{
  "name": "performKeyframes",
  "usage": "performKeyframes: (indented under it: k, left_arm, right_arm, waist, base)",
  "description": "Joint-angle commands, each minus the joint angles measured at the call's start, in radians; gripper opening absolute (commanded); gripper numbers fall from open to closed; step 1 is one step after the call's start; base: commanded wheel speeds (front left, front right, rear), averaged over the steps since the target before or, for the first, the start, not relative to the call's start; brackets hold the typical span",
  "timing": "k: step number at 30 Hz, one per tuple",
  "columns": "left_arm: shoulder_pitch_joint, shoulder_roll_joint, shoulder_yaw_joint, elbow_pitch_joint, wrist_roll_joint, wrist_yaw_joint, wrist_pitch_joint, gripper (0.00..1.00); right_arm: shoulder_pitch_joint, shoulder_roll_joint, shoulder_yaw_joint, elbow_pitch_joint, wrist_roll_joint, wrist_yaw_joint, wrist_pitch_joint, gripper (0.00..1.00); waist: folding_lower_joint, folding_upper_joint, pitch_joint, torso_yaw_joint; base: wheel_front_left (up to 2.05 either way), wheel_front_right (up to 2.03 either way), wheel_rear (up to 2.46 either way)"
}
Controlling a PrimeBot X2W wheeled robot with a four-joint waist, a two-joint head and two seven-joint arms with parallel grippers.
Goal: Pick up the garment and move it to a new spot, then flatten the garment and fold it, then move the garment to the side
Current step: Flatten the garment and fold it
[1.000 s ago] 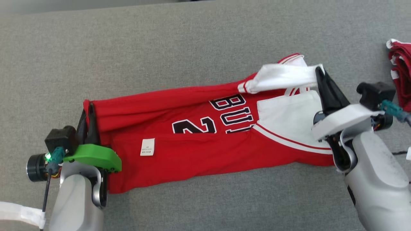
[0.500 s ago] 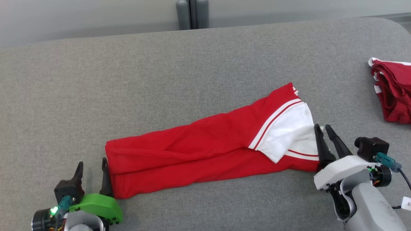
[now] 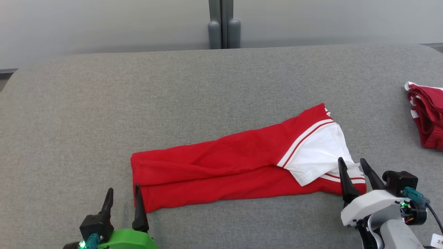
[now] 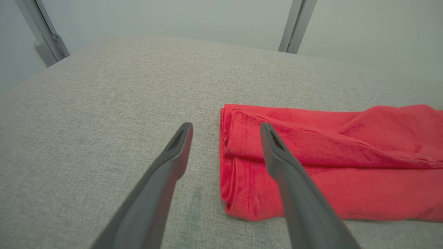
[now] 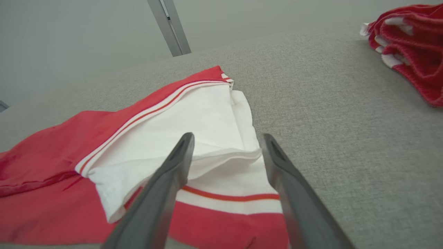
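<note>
Left tool (image 3: 123, 187): we see it released, empty, at the garment (image 3: 225, 162)'s left end.
Right tool (image 3: 351, 160): released, empty, over the white end.
Garment: folded long on the worktop (image 3: 173, 97).
Around: red pile (image 3: 427, 117), well apart.

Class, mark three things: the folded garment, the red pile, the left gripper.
garment (image 3: 225, 162), head view, on its red middle.
red pile (image 3: 427, 117), head view, on its folded centre.
left gripper (image 3: 124, 187), head view, midway between its fingertips.
</note>
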Motion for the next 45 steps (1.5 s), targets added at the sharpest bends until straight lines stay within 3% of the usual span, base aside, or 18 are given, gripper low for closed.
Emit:
performKeyframes:
  k: [1, 7, 13, 18, 19, 20, 21, 29, 36, 41, 45]
  left_arm:
    - [-0.002, 0.004, -0.01, -0.007, -0.003, 0.008, 0.0, 1.0]
    - [-0.047, 0.004, -0.039, -0.026, -0.008, 0.017, 0.0, 1.0]
    - [-0.079, 0.003, -0.065, -0.019, -0.02, 0.018, 0.0, 1.0]
    - [-0.066, 0.003, -0.069, -0.023, -0.03, 0.025, 0.0, 1.0]
    - [-0.063, 0.003, -0.066, -0.024, -0.03, 0.026, 0.0, 1.0]
    - [-0.058, 0.003, -0.063, -0.025, -0.029, 0.028, 0.0, 1.0]
    - [-0.056, 0.003, -0.061, -0.024, -0.026, 0.028, 0.0, 1.0]
    - [-0.064, 0.003, -0.051, -0.026, -0.013, 0.022, 0.0, 1.0]
    - [-0.074, 0.004, -0.071, -0.016, -0.017, 0.013, 0.0, 1.0]
    - [-0.078, 0.004, -0.083, -0.013, -0.023, 0.018, 0.0, 1.0]
    - [-0.086, 0.004, -0.096, -0.011, -0.02, 0.015, 0.0, 1.0]
  right_arm:
    - [-0.023, -0.001, -0.005, 0.006, -0.015, -0.002, -0.004, 1.0]
    - [-0.129, -0.019, -0.013, 0.109, -0.069, -0.002, -0.004, 1.0]
    - [-0.251, -0.023, -0.08, 0.351, -0.124, -0.002, 0.013, 1.0]
    - [-0.248, 0.004, -0.052, 0.483, -0.083, -0.001, 0.027, 1.0]
    - [-0.243, 0.01, -0.044, 0.499, -0.066, -0.001, 0.028, 0.8]
    - [-0.236, 0.016, -0.028, 0.518, -0.048, -0.001, 0.03, 0.15]
    - [-0.232, 0.019, -0.018, 0.525, -0.035, -0.001, 0.029, 0.0]
    - [-0.224, -0.074, -0.091, 0.444, 0.008, -0.006, 0.002, 0.0]
    - [-0.182, -0.061, -0.186, 0.263, -0.041, -0.002, -0.003, 0.0]
    - [-0.161, -0.024, -0.12, 0.141, -0.023, -0.002, -0.003, 0.0]
    - [-0.139, 0.001, -0.004, 0.044, 0.037, -0.002, -0.003, 0.0]
  waist:
    - [0.0, -0.0001, 0.008, 0.016]
    - [0.0, -0.0001, 0.04, 0.054]
    - [0.0, -0.0001, 0.07, 0.104]
    - [0.0, -0.0001, 0.077, 0.117]
    - [0.0, -0.0001, 0.077, 0.116]
    - [0.0, -0.0001, 0.078, 0.113]
    - [0.0, -0.0001, 0.077, 0.11]
    - [0.0, -0.0001, 0.064, 0.038]
    - [0.0, -0.0001, 0.045, -0.038]
    - [0.0, -0.0001, 0.039, -0.057]
    - [0.0, -0.0001, 0.035, -0.041]
  base:
    - [0.0, 0.0, 0.0]
    - [0.0, 0.0, 0.0]
    - [0.0, 0.0, 0.0]
    - [0.0, 0.0, 0.0]
    - [0.0, 0.0, 0.0]
    - [0.0, 0.0, 0.0]
    - [0.0, 0.0, 0.0]
    - [0.0, 0.0, 0.0]
    - [0.0, 0.0, 0.0]
    - [0.0, 0.0, 0.0]
    - [0.0, 0.0, 0.0]
